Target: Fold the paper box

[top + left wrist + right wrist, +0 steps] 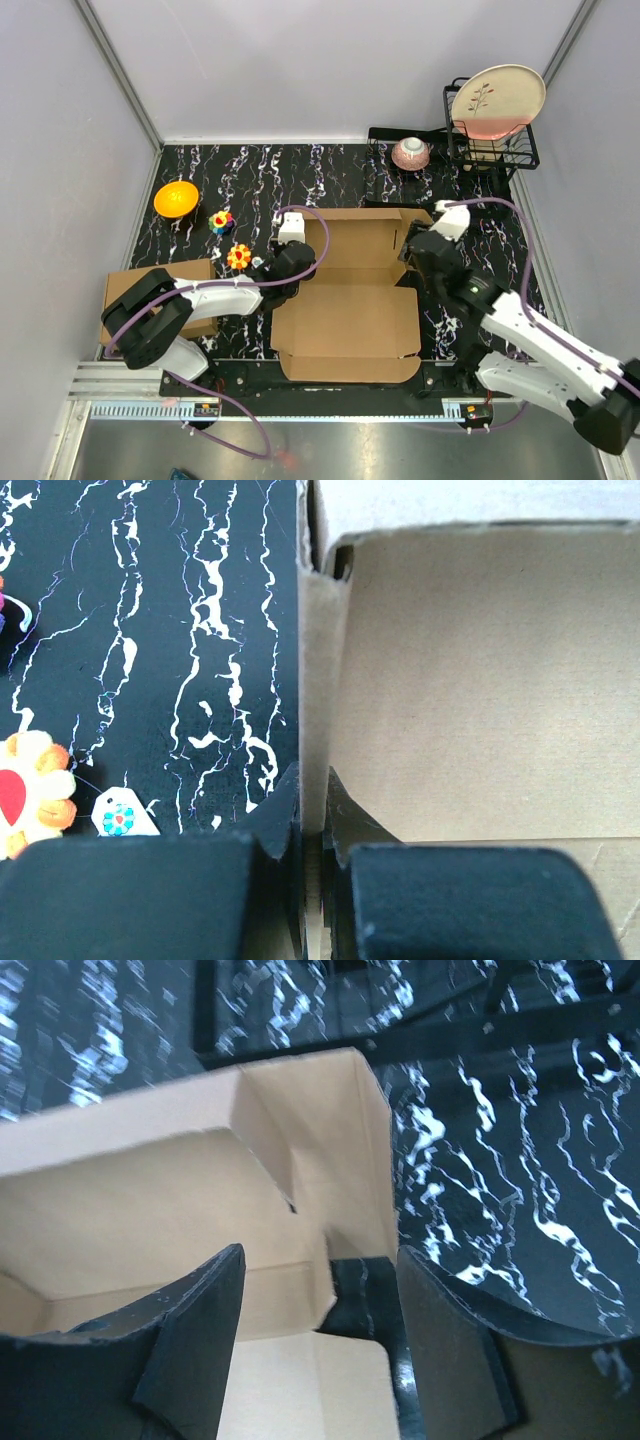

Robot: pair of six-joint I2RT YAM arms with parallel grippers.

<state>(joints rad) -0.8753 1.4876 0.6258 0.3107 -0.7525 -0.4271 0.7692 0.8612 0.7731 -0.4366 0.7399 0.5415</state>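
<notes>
The paper box [350, 300] lies open in the middle of the table, its back and side walls raised and its wide lid flap flat toward me. My left gripper [290, 262] is shut on the box's upright left wall. In the left wrist view the jaws [312, 815] pinch that thin cardboard edge, with the box's inside [480, 680] to the right. My right gripper [420, 250] is open at the box's right rear corner. In the right wrist view its fingers [200, 1330] straddle the right side wall and corner tab [340, 1160] without touching them.
A second plain carton [130, 290] sits at the left under my left arm. An orange bowl [175, 197] and two colourful toys [221, 221] [239, 257] lie left of the box. A pink bowl [411, 152] and a dish rack [495, 150] holding a plate [497, 100] stand at the back right.
</notes>
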